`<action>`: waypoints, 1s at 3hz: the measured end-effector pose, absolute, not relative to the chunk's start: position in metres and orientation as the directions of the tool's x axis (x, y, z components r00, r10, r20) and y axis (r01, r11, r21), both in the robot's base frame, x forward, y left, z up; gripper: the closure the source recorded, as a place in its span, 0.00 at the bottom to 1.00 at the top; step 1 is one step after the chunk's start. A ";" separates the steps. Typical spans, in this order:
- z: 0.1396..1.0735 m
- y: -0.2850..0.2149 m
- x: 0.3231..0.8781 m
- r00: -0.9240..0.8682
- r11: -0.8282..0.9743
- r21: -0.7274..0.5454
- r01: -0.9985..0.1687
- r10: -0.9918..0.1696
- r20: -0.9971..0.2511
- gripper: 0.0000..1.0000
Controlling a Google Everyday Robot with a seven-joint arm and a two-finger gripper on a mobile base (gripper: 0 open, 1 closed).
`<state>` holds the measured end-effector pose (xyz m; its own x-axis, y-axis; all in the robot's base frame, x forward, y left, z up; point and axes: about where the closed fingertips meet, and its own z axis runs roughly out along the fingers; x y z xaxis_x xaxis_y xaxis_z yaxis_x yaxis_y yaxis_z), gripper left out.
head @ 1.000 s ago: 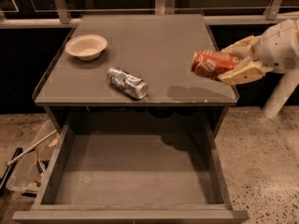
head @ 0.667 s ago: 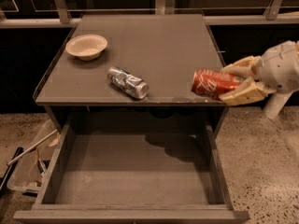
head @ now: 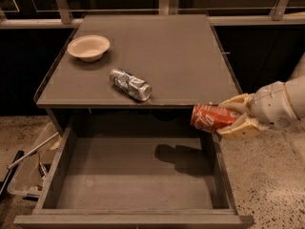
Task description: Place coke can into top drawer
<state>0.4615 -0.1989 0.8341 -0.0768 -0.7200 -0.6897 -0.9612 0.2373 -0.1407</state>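
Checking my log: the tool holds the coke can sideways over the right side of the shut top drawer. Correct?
No: the camera view shows the top drawer open. The tool does hold the coke can sideways over its right side.

My gripper [head: 230, 117] gripping coke can [head: 211, 118], can lying sideways above right wall of open top drawer [head: 133, 219], I note silver can [head: 130, 84] and bowl [head: 88, 47] on the cabinet top [head: 181, 51] behind the drawer
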 end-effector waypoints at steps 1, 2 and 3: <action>0.798 -0.199 0.463 -0.119 0.262 -0.111 -0.959 -0.724 -0.680 1.00; 0.795 -0.195 0.463 -0.119 0.255 -0.104 -0.961 -0.725 -0.679 1.00; 0.767 -0.167 0.451 -0.131 0.216 -0.042 -0.975 -0.723 -0.678 1.00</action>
